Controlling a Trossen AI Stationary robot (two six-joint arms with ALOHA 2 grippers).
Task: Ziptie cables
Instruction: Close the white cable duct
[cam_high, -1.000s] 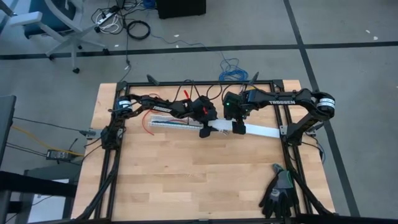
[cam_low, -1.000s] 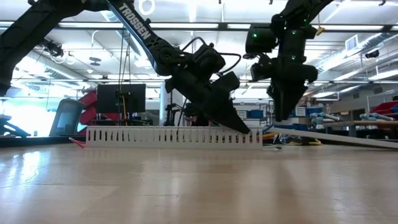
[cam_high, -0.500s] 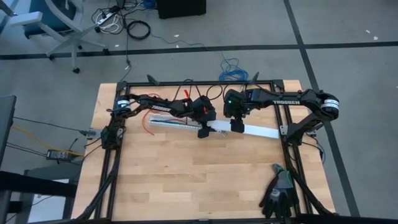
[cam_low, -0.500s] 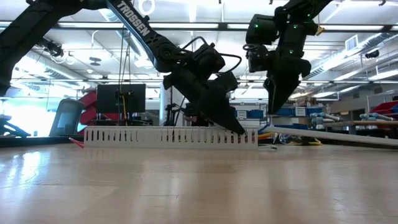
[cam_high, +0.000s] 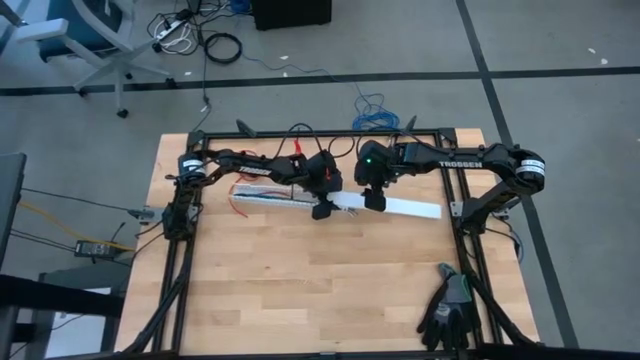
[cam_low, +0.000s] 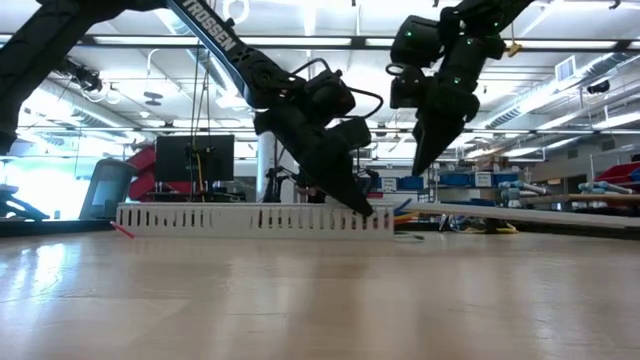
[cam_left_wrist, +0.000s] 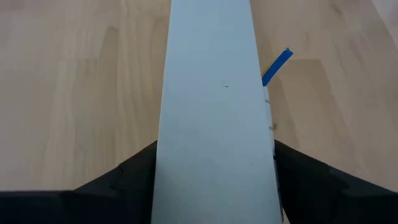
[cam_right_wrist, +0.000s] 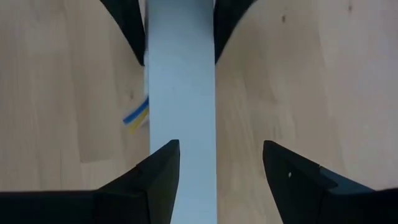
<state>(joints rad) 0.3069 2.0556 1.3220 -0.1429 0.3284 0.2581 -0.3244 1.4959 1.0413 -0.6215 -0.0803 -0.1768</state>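
A white slotted channel (cam_high: 275, 195) lies on the table, with a flat white cover strip (cam_high: 405, 207) running on from its right end. Ends of the cables (cam_low: 405, 212) poke out there, showing as a blue tip (cam_left_wrist: 277, 67) and a blue-yellow tip (cam_right_wrist: 135, 116); the rest of the cables is hidden. No ziptie shows. My left gripper (cam_high: 322, 208) (cam_left_wrist: 214, 144) is shut on the strip at the channel's right end (cam_low: 362, 208). My right gripper (cam_high: 374, 200) (cam_low: 420, 165) hangs open above the strip (cam_right_wrist: 180, 74), touching nothing. My left gripper pinches the white cover strip across its width, one finger on each long edge (cam_left_wrist: 163, 177), next to the channel's right end. The fingers slant down from the table's left and point along the strip. The strip is raised off the table, at about the height of the channel's top.
A black glove (cam_high: 448, 310) lies at the near right corner. Red wire (cam_high: 237, 200) curls at the channel's left end. The black frame rails (cam_high: 460, 240) run along the table's sides. Bare wood (cam_high: 300, 280) fills the near half.
My left gripper has drawn back toward the table's left edge, and the channel and strip have slid left with it. My right gripper has risen clear above the strip and tipped, its fingertips swinging toward the left.
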